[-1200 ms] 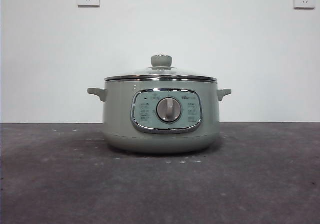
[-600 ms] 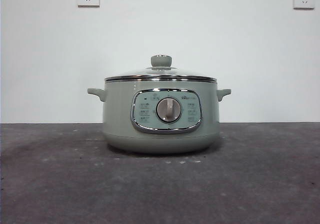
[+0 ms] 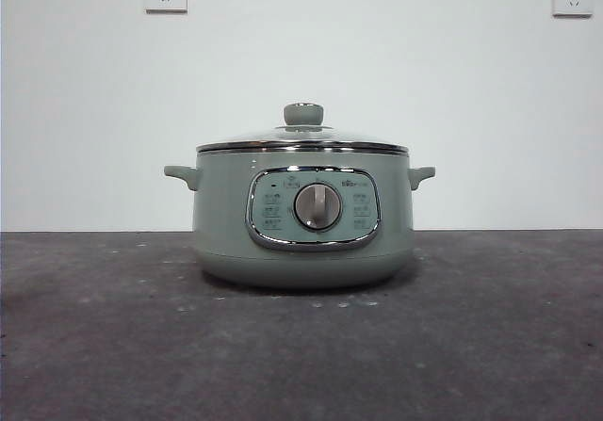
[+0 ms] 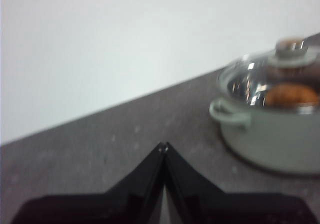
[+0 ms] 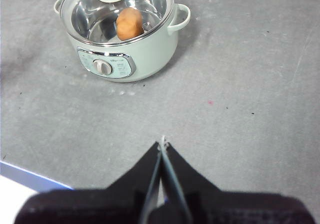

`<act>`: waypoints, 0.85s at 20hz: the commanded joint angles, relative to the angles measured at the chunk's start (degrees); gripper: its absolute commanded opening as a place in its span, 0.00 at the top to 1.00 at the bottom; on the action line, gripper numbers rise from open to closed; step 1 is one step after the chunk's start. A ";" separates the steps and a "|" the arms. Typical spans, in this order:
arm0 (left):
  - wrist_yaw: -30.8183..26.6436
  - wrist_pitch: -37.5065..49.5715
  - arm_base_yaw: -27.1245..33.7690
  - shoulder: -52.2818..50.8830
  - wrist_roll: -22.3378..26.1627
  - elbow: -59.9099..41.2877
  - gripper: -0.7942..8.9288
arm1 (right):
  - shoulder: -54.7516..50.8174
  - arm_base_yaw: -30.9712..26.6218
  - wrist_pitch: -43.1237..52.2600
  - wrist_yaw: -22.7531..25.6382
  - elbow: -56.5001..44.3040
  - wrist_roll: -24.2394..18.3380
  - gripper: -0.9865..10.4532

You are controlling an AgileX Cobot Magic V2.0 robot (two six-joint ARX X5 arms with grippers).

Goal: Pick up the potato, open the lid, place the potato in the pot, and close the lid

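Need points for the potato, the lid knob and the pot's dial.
potato [image 5: 129,24], right wrist view, middle of its orange-brown skin, seen through the glass.
lid knob [image 3: 303,114], front view, side of the green knob.
dial [image 3: 317,206], front view, centre of the grey dial.

Both arms idle, fingers closed and holding nothing.

The left gripper [image 4: 163,146] has its two black fingers [image 4: 145,171] pressed together to a point, with nothing between them, and hangs above the surface [image 4: 100,149]. The right gripper [image 5: 162,145] is the same: fingers [image 5: 185,171] meeting at the tips, empty, raised well above the surface and tilted down toward it. Neither arm shows in the front view.
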 commanded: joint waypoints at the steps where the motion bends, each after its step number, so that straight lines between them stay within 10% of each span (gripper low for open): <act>1: -0.94 0.79 0.13 -4.98 -2.14 -6.49 0.92 | 0.22 0.11 -1.49 0.04 -0.46 0.50 0.91; 17: -1.77 -4.57 0.42 -20.59 -8.81 -20.24 0.92 | 0.63 0.11 -1.49 0.04 -0.44 0.50 0.91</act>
